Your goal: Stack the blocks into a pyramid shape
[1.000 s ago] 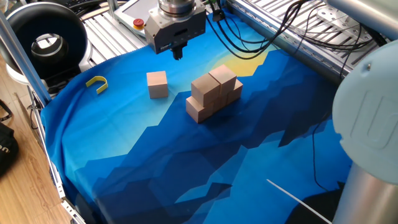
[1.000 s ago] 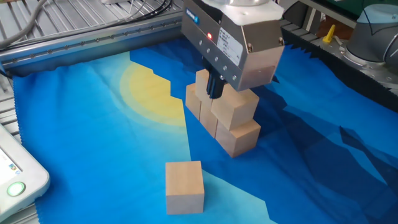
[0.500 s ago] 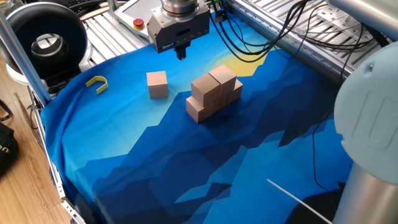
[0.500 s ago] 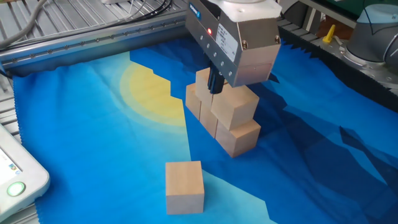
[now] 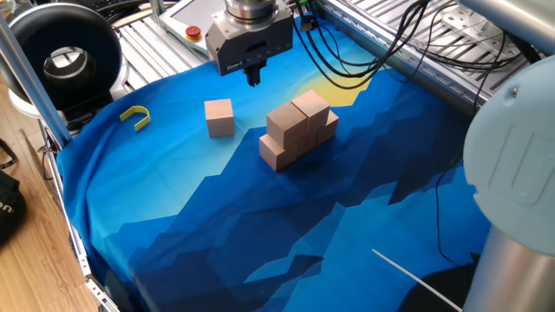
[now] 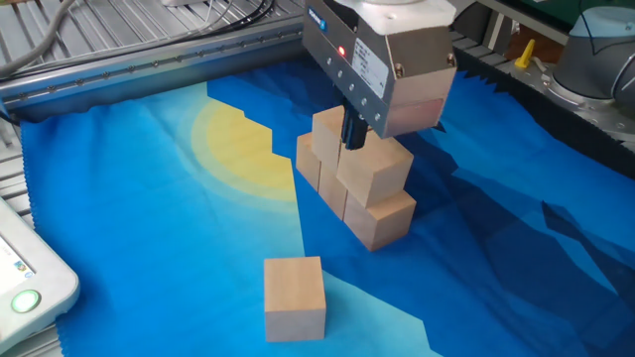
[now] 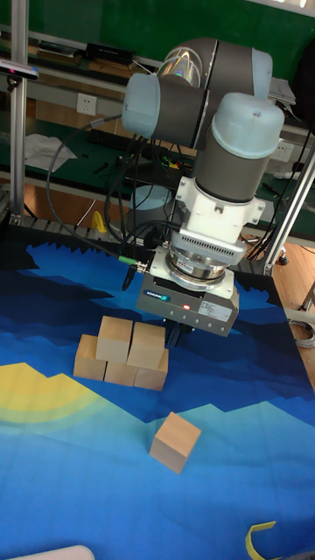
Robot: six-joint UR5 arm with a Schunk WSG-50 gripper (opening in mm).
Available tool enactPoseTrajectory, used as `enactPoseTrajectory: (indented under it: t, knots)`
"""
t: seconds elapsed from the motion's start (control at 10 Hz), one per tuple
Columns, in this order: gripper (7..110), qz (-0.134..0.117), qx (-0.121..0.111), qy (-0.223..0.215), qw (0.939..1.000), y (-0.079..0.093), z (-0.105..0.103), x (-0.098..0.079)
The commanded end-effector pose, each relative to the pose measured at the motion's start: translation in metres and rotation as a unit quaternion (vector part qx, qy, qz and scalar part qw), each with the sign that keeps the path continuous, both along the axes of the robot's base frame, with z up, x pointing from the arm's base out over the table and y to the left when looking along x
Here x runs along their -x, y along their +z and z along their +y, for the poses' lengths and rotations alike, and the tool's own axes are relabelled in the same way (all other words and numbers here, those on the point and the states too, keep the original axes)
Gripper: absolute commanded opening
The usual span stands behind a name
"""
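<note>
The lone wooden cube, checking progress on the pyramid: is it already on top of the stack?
No, the lone wooden cube sits on the blue cloth, apart from the stack.

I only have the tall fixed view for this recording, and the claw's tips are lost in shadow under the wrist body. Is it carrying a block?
Observer: No. In one fixed view the claw shows as a single narrow dark stub, shut, with nothing between its tips.
Operator: Is it touching the stack?
Observer: No. That same view shows it hanging in the air above and to the left of the stack, with blue cloth visible between them.
Operator: What is the yellow thing cut off at my bottom edge?
Observer: It is a small curved yellow hook. It lies on the cloth near the edge, apart from the lone block.
</note>
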State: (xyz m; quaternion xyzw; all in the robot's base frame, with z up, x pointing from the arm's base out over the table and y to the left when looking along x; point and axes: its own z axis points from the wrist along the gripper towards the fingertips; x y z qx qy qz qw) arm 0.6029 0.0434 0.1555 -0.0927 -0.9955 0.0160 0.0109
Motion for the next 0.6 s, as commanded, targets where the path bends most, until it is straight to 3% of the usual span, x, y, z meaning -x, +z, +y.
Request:
enactPoseTrajectory:
  t: [0.0, 0.1, 0.2, 0.3, 0.5]
  knots:
    - [7, 0.002, -0.018, 0.005, 0.9998, -0.014, 0.012, -0.041]
    - [7, 0.002, -0.016, -0.002, 0.9999, -0.022, 0.016, -0.072]
    - [7, -0.003, -0.031, -0.011, 0.9994, -0.027, 0.026, -0.103]
    - [7, -0.003, -0.052, -0.026, 0.9983, -0.028, 0.042, -0.123]
    - [7, -0.013, -0.098, -0.066, 0.9929, -0.046, 0.07, -0.144]
